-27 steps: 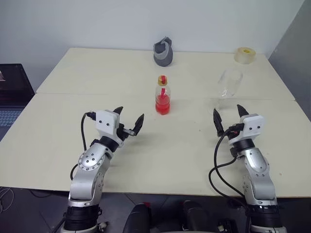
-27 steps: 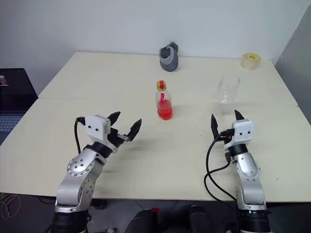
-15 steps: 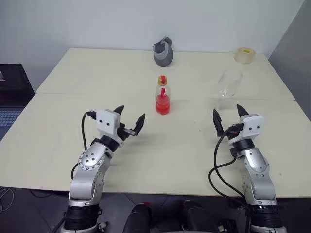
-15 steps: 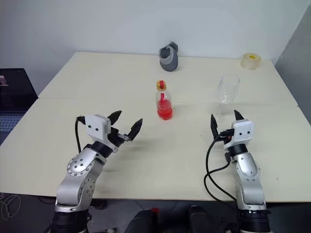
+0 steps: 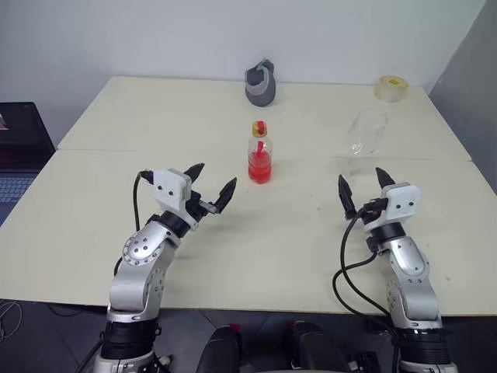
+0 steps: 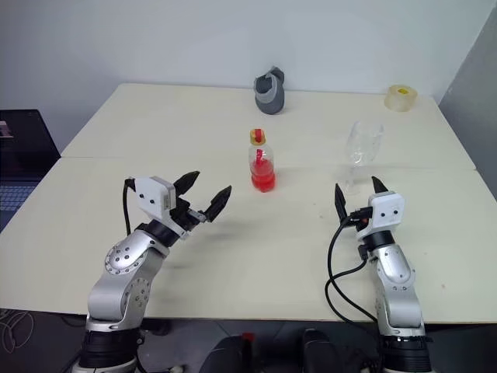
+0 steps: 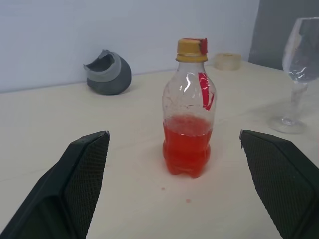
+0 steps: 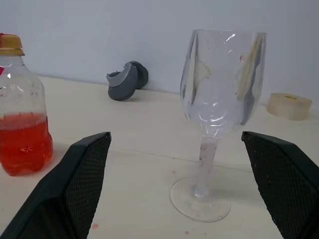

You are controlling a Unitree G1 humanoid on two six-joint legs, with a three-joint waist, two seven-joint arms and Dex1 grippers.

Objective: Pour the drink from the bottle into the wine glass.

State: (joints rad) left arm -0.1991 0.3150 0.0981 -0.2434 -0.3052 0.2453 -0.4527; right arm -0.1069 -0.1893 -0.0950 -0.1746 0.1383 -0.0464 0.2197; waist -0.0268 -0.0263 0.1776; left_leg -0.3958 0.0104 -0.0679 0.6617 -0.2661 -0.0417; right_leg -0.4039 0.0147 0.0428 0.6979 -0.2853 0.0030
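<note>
Both tools hang well above the worktop (image 5: 93,233) with nothing in them. Left tool (image 5: 210,186) has its two black fingers spread wide and points toward the bottle (image 5: 260,153), which stands upright ahead of it and a little toward the right arm's side, apart from the fingertips; in the left wrist view the bottle (image 7: 190,108) sits between the two fingers (image 7: 75,184) but farther on. Its yellow cap is on, a red mark runs down its side, and the drink (image 7: 188,146) fills roughly its lower third.

Right tool (image 5: 363,185) is likewise spread wide. Straight ahead of it, near but not touching, stands the wine glass (image 6: 363,150), upright on its round foot, with no drink in its bowl; in the right wrist view the glass (image 8: 219,114) rises between that tool's fingers (image 8: 281,189).

Beyond the bottle, well away from both tools near the far edge of the worktop, lies a grey rounded object (image 5: 261,83). A roll of tape (image 5: 392,87) rests at the far corner beyond the glass.
</note>
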